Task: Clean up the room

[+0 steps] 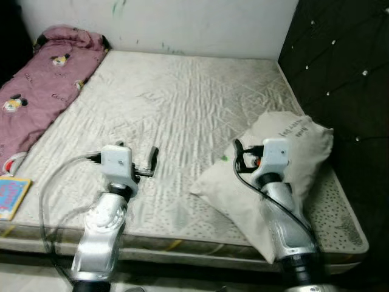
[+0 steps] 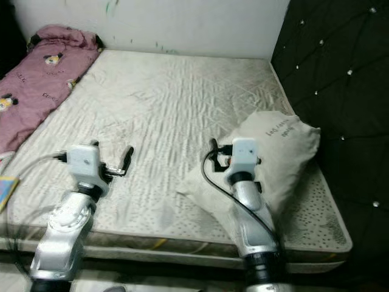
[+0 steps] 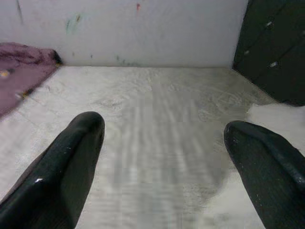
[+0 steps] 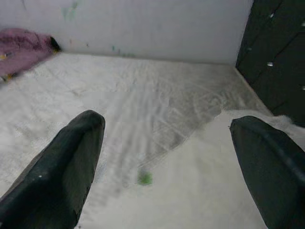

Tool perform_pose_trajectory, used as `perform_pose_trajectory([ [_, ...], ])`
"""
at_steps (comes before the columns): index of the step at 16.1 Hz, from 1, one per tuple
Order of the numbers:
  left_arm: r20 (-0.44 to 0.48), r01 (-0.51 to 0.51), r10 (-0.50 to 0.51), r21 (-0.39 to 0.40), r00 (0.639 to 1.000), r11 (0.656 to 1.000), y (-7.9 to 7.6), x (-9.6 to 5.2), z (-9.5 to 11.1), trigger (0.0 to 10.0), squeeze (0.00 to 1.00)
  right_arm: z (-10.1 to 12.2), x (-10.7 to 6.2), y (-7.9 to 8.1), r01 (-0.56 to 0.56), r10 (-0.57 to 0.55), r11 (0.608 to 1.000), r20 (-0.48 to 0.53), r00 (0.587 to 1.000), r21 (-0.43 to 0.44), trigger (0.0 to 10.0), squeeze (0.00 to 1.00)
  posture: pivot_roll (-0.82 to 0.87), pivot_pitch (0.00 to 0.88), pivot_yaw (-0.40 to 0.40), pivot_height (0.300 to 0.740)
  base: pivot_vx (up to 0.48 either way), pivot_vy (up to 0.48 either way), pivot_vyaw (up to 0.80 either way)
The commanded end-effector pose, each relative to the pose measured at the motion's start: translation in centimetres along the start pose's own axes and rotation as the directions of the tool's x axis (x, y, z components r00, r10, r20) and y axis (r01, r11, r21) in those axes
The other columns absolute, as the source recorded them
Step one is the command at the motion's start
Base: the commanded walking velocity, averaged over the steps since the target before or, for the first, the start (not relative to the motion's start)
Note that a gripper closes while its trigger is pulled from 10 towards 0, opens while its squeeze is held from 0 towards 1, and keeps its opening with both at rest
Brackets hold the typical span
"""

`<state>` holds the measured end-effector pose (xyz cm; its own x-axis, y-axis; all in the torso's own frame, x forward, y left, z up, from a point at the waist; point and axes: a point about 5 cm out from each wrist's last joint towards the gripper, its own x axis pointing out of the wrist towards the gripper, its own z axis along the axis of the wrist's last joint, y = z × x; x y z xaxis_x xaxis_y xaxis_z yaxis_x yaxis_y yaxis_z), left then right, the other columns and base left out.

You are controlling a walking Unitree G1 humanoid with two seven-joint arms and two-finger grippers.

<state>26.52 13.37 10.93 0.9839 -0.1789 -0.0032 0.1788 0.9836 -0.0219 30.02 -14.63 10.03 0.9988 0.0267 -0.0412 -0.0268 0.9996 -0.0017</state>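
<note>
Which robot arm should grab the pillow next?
Probably the right: its end effector is open just over the white pillow. The left end effector hovers over bare mattress, farther away.

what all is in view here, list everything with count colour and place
mattress: one, off-white, bare, spanning the middle
pillow: one, cream, on the mattress's right side by the headboard, under the right gripper
blanket: one, pink with cartoon prints, along the mattress's left edge
book: one, blue and yellow, at the mattress's near left corner
headboard: one, black tufted, on the right
wall: one, white, behind the mattress
left gripper: one, black fingers, open above the mattress
right gripper: one, black fingers, open over the pillow
</note>
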Motion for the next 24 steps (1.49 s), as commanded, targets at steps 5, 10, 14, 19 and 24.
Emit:
perform_pose_trajectory([
  [5, -0.003, -0.018, 0.018, 0.007, 1.0, 1.0, 0.3, -0.2, 0.0, 10.0, 0.0, 0.4, 0.4, 0.4, -0.025, 0.026, 1.0, 0.015, 1.0, -0.012, 10.0, 0.0, 0.05, 0.0, -0.025, 0.74, 0.0, -0.341, 0.0],
  [10, 0.04, 0.01, -0.009, -0.019, 0.999, 1.0, -0.2, 0.1, 0.5, 10.0, 0.0, 0.3, 0.4, 0.1, -0.017, 0.017, 1.0, 0.018, 1.0, -0.021, 10.0, 0.0, 0.03, 0.0, -0.017, 0.74, 0.0, -0.208, 0.0],
  [14, 0.053, -0.043, 0.043, -0.009, 0.998, 0.999, 0.7, -0.1, 0.5, 10.0, 0.0, 0.2, 0.4, 0.3, -0.022, 0.023, 1.0, 0.016, 1.0, -0.021, 10.0, 0.0, 0.04, 0.0, -0.023, 0.74, 0.0, 0.0, 0.0],
  [19, 0.063, -0.069, 0.068, 0.012, 0.996, 0.998, 1.0, -0.1, 0.5, 10.0, 0.0, 0.2, 0.5, 0.4, -0.024, 0.024, 1.0, 0.015, 1.0, -0.02, 10.0, 0.0, 0.04, 0.0, -0.024, 0.74, 0.0, 0.0, 0.0],
  [24, 0.061, -0.052, 0.052, -0.005, 0.997, 0.999, 0.7, 0.0, 0.5, 10.0, 0.0, 0.1, 0.4, 0.4, -0.023, 0.023, 1.0, 0.008, 1.0, -0.019, 10.0, 0.0, 0.04, 0.0, -0.021, 0.74, 0.0, 0.0, 0.0],
])
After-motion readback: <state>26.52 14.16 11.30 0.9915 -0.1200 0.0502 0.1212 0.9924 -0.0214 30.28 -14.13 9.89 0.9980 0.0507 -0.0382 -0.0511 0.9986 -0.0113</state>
